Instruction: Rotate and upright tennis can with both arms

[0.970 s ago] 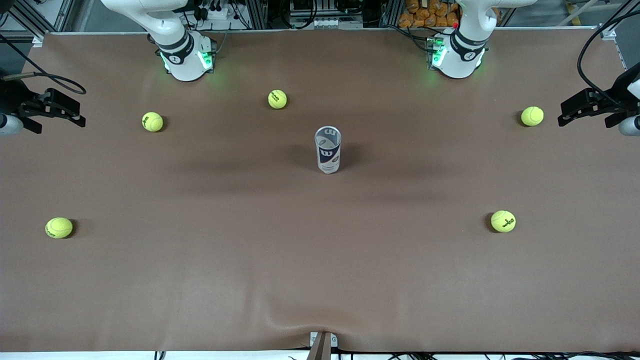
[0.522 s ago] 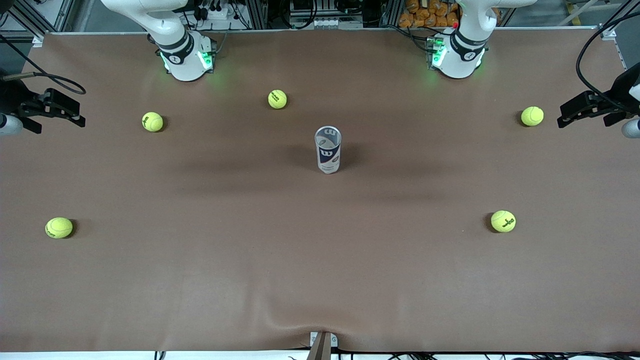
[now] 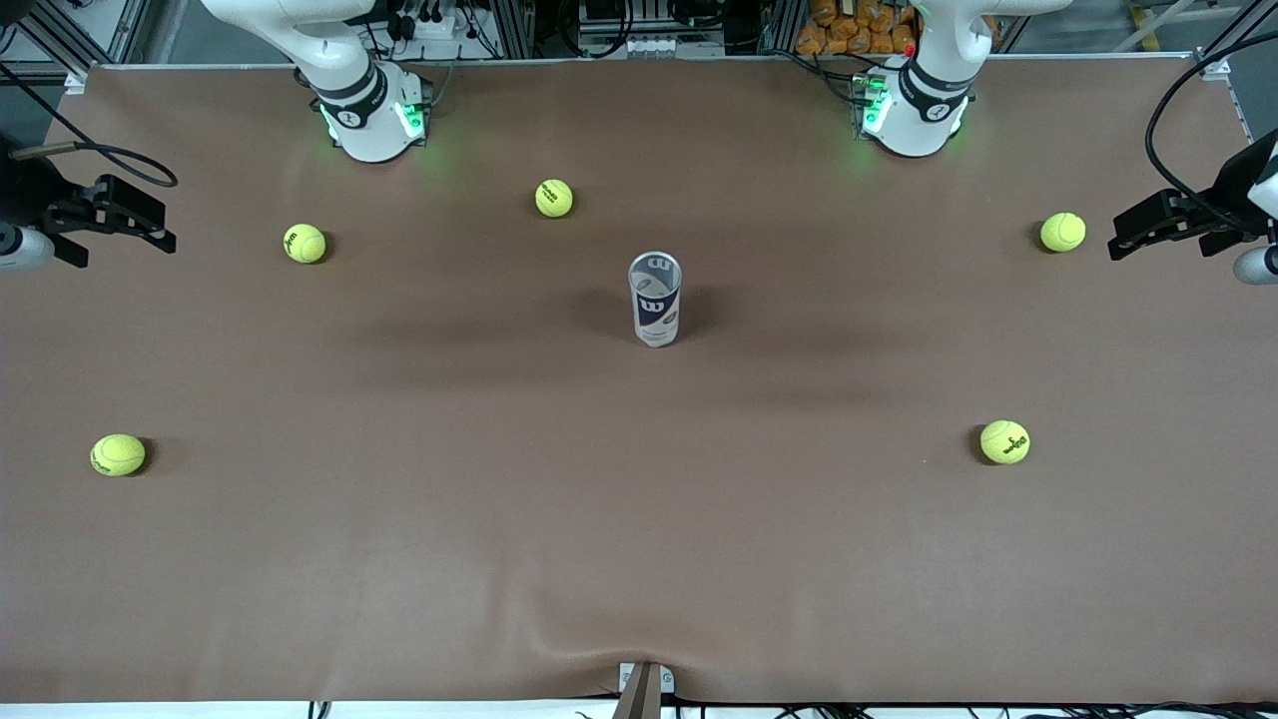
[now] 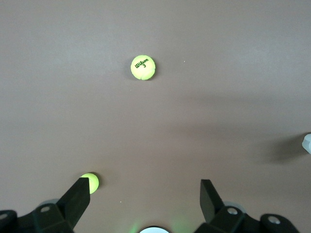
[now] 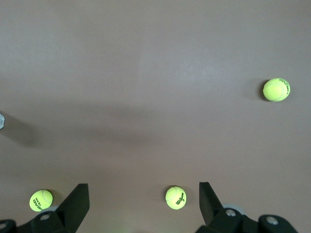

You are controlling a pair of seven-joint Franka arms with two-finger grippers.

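standing upright mid-table, the tennis can still needs a grip, but the left gripper and right gripper hang wide open over the table's end edges.

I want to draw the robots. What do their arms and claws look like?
Both arms are white and rounded, with dark grey bands at the joints and green lights at their bases. The left gripper and right gripper are black, each with two flat jaws. Black cables loop above them.
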